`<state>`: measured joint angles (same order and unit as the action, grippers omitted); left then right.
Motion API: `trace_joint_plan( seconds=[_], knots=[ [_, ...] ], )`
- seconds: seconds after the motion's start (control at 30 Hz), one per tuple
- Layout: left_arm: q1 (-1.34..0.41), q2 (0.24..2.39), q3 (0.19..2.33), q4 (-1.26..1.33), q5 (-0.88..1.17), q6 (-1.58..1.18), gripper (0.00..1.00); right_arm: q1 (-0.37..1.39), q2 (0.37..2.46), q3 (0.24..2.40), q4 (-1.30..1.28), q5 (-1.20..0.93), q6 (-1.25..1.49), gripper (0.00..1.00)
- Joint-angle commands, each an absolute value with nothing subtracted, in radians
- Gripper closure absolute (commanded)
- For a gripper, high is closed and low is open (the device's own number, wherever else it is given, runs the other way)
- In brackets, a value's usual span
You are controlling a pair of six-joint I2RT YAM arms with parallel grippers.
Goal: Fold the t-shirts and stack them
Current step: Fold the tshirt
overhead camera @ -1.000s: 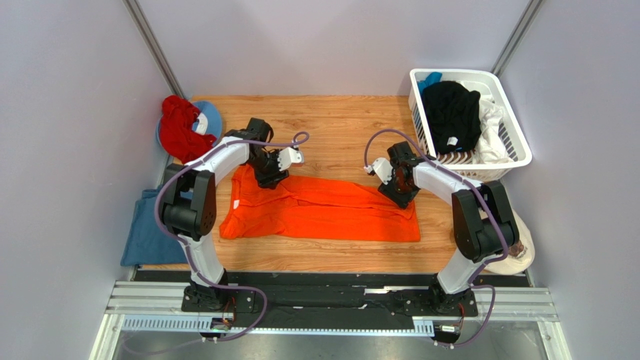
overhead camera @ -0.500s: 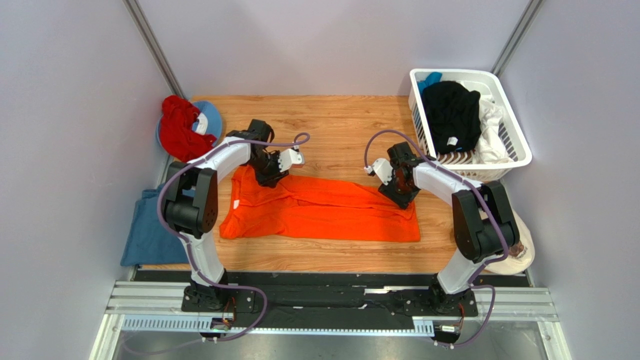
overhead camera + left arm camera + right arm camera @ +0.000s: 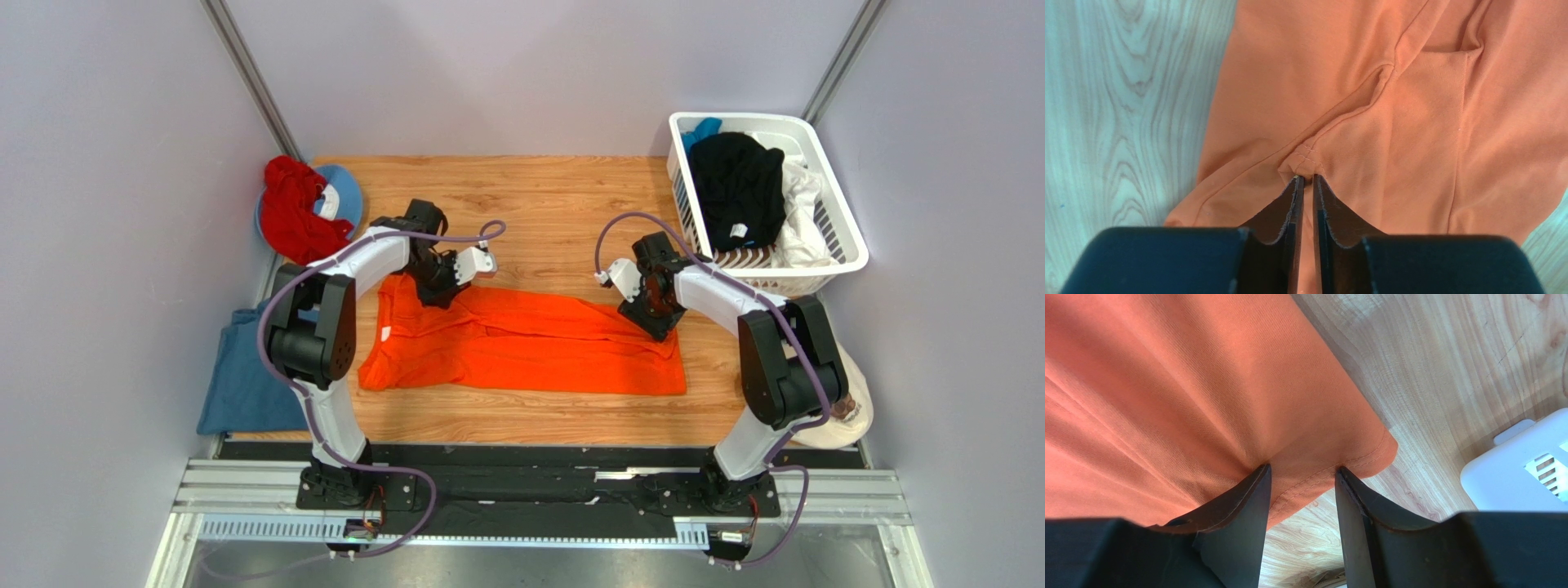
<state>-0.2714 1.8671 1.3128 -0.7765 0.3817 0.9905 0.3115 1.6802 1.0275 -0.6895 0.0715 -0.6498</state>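
Grip: left gripper [image 3: 1306, 177] pinching orange t-shirt [image 3: 1413, 122] seam | right gripper [image 3: 1303, 470] jaws apart astride hem

orange t-shirt [image 3: 1413, 122]: cut off by edges | basket [image 3: 1517, 471]: corner only | beige cap [image 3: 856, 404]: partly hidden

Left arm [image 3: 356, 260], right arm [image 3: 711, 288]: white links, black joints; purple cable [image 3: 610, 233] along each; dark left tool [image 3: 1307, 177].

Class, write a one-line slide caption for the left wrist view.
Left gripper pinches a stitched fold of the orange t-shirt on the wooden table.
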Motion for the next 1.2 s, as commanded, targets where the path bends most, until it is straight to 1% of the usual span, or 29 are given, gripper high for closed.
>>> trace_joint_plan(
  seconds=[0.0, 0.1, 0.17, 0.37, 0.4, 0.67, 0.9, 1.17],
  knots=[
    [-0.270, 1.839, 1.293, -0.772, 0.422, 0.993, 0.78, 0.310, 1.654, 1.023, -0.666, 0.087, -0.660, 0.53],
    [-0.271, 1.836, 1.293, -0.770, 0.425, 0.989, 0.75, 0.310, 1.657, 1.020, -0.661, 0.083, -0.657, 0.53],
    [-0.273, 1.835, 1.290, -0.769, 0.422, 0.989, 0.75, 0.310, 1.657, 1.019, -0.661, 0.081, -0.655, 0.53],
    [-0.279, 1.847, 1.290, -0.762, 0.429, 0.982, 0.90, 0.308, 1.658, 1.008, -0.655, 0.083, -0.657, 0.54],
    [-0.281, 1.847, 1.289, -0.761, 0.430, 0.980, 1.00, 0.307, 1.658, 1.006, -0.652, 0.086, -0.657, 0.54],
    [-0.287, 1.818, 1.256, -0.756, 0.413, 0.962, 1.00, 0.308, 1.657, 1.000, -0.647, 0.081, -0.653, 0.54],
    [-0.305, 1.692, 1.181, -0.756, 0.370, 0.950, 1.00, 0.308, 1.658, 0.997, -0.644, 0.077, -0.652, 0.54],
    [-0.348, 1.595, 1.103, -0.756, 0.331, 0.914, 1.00, 0.307, 1.651, 0.989, -0.643, 0.072, -0.649, 0.54]
  ],
)
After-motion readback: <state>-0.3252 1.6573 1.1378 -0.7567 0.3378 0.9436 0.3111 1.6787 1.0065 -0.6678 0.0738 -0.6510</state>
